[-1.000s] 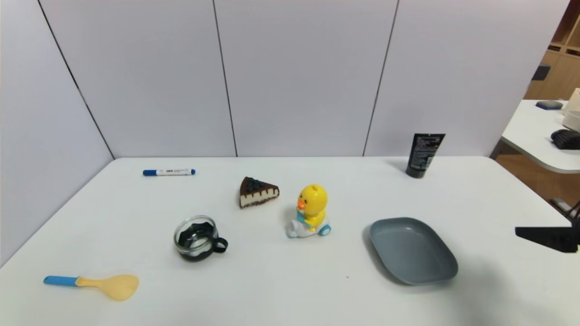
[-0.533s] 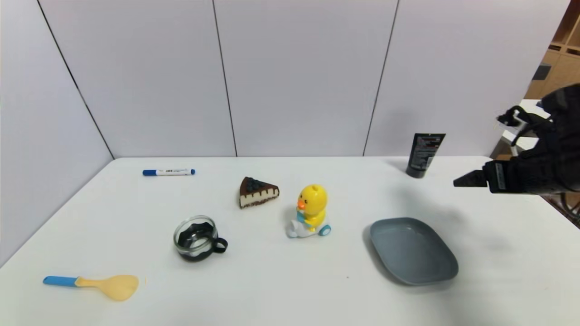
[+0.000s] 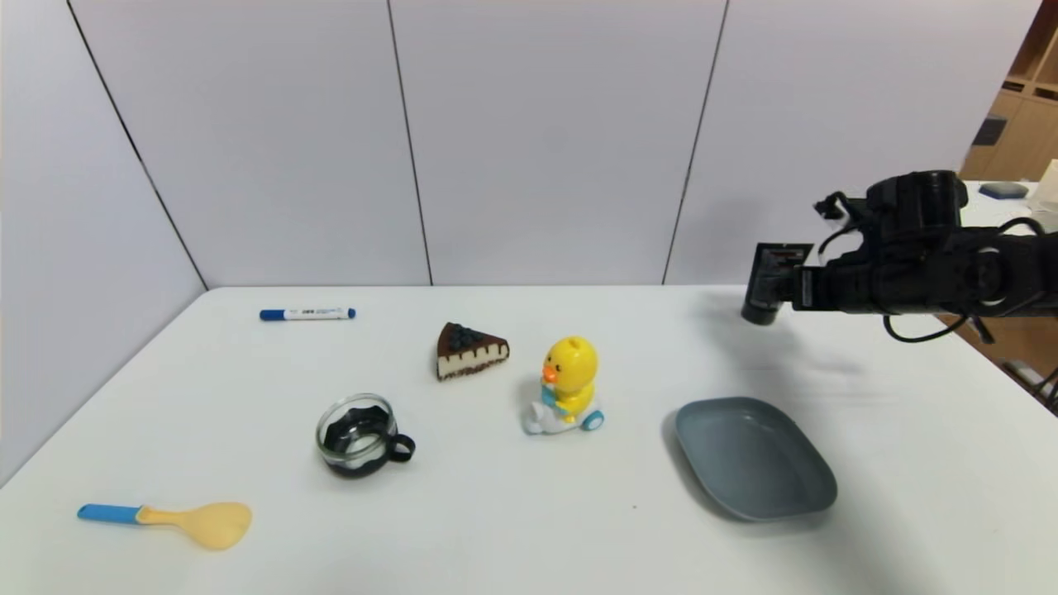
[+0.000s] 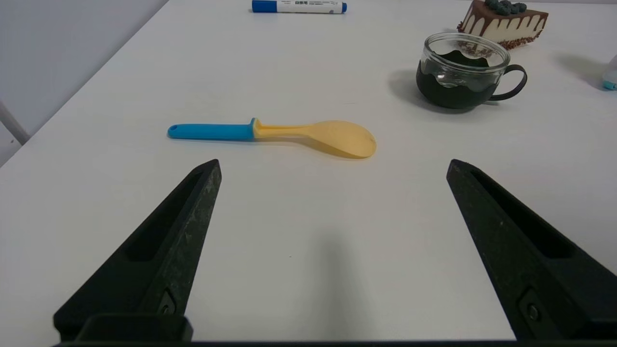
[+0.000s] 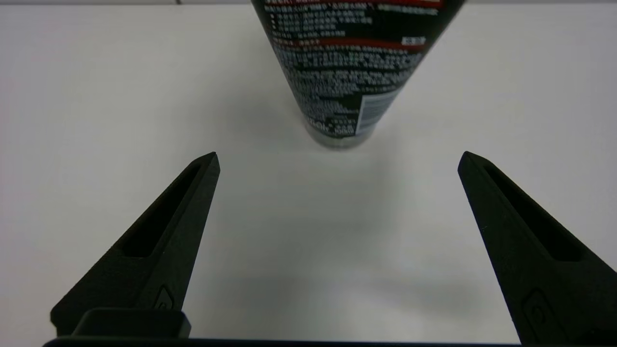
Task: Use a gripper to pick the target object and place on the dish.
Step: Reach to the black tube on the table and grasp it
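The black squeeze tube with a flat crimped end [image 5: 337, 62] carries rows of small white print, crossed by red bands, and a white barcode patch. The shallow rounded-rectangle plastic dish [image 3: 756, 459] is one plain blue-grey. White covers the smooth flat table [image 3: 496, 512]. The small plastic duck toy [image 3: 570, 380] is yellow with an orange beak, over a white base with blue wheels. The wedge-shaped cake slice [image 3: 471, 351] shows dark brown topping dripping over cream sides, dark blue berries above. The round clear glass cup [image 4: 462, 72] has a wavy-edged black lower part and a black handle. The slim cylindrical marker [image 4: 299, 6] is white with blue ends and dark lettering. The long plastic spoon [image 4: 274, 132] pairs a bright blue handle with a pale yellow-orange bowl.
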`<action>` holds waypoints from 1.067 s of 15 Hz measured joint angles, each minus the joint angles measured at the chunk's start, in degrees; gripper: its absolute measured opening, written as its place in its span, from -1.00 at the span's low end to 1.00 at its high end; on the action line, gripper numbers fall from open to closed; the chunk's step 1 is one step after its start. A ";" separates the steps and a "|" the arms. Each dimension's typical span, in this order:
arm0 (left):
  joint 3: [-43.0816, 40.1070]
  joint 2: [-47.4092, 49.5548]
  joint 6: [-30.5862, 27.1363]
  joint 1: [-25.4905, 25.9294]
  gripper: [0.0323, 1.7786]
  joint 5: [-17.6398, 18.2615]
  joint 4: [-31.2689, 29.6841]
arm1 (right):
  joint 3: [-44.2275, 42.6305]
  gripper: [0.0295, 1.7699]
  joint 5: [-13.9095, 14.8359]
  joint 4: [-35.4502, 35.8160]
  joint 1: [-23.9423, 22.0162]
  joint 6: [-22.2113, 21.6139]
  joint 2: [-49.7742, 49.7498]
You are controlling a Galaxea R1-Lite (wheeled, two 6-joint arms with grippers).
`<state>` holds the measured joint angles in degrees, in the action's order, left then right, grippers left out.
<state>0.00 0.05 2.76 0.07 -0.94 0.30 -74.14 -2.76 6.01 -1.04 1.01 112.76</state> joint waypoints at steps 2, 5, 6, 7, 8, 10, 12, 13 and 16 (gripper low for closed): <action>0.00 0.00 0.02 0.00 0.90 0.01 0.02 | -0.05 0.93 0.09 4.51 0.22 0.48 2.58; 0.00 0.00 0.02 0.00 0.90 0.00 0.00 | 0.17 0.93 0.17 8.62 0.27 1.16 5.67; 0.00 0.00 0.02 0.00 0.90 0.00 0.02 | 0.24 0.93 0.15 9.39 0.29 1.51 6.58; 0.00 0.00 0.02 0.00 0.90 -0.02 0.02 | 0.28 0.93 0.22 9.58 0.27 1.71 7.35; 0.00 0.00 0.02 0.00 0.90 0.00 0.02 | 0.30 0.93 0.26 10.24 0.27 1.77 8.07; 0.00 0.00 0.02 0.00 0.90 0.00 0.02 | 0.30 0.93 0.23 11.76 0.27 1.79 9.16; 0.00 0.00 0.02 0.00 0.90 0.00 0.02 | 0.30 0.93 0.23 12.68 0.30 1.77 10.00; 0.00 0.00 0.00 0.00 0.90 0.00 0.00 | 0.24 0.93 0.22 13.19 0.33 1.77 10.23; 0.00 0.00 0.02 0.00 0.90 0.01 0.02 | 0.16 0.93 0.22 15.20 0.33 1.77 10.84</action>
<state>0.00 0.05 2.78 0.07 -0.93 0.33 -73.98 -2.54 21.21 -0.71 2.78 123.60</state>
